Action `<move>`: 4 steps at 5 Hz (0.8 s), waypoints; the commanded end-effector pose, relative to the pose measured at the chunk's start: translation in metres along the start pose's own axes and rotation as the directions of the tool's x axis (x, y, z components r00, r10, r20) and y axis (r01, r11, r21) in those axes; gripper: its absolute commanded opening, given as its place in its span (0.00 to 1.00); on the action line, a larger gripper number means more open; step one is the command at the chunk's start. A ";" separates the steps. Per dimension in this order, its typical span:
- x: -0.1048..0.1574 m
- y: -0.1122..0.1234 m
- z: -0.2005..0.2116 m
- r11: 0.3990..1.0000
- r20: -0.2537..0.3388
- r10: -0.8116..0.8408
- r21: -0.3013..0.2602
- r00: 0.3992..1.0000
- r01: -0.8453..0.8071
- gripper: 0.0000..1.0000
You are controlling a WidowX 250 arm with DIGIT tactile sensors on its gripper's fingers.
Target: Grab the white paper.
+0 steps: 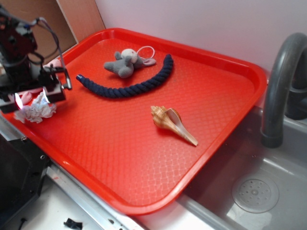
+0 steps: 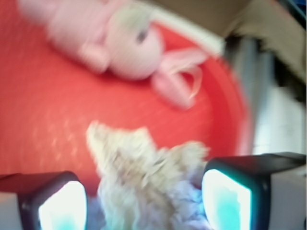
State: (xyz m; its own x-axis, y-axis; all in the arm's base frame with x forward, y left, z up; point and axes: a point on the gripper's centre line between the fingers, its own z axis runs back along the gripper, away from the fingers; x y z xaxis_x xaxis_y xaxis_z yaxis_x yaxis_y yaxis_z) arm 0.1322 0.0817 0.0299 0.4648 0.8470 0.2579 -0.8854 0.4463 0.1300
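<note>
White paper (image 2: 144,187) between spread gripper (image 2: 144,203) fingers, jagged tip apparently pointing away.

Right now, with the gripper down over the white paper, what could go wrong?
The white paper sits between the gripper's open fingers but spreads unevenly, so closing might pinch only a loose edge. The pink plush toy lies close and could get nudged. The tray rim is near too.

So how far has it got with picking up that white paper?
The reaching looks done: the end effector sits low over the white paper at the red tray's left edge, its fingers open on either side of the wad. The grasp is not made yet, though the wrist view shows the paper between them. Closing and lifting are left; the paper still lies on the tray.
</note>
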 end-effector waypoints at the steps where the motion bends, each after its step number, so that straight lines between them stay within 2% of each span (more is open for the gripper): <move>1: -0.004 0.000 -0.019 0.999 -0.022 -0.045 -0.028 0.999 0.045 1.00; 2: -0.003 -0.001 -0.020 0.998 -0.024 -0.050 -0.031 0.998 0.049 0.34; 3: -0.005 -0.001 -0.020 0.997 -0.030 -0.066 -0.036 0.997 0.065 0.00; 4: -0.006 -0.004 -0.013 0.994 -0.027 -0.103 -0.046 0.994 0.102 0.00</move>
State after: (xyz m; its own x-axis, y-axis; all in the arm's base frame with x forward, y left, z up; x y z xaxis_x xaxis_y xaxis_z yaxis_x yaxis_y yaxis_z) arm 0.1427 0.0748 0.0163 0.5427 0.8093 0.2249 -0.8387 0.5365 0.0934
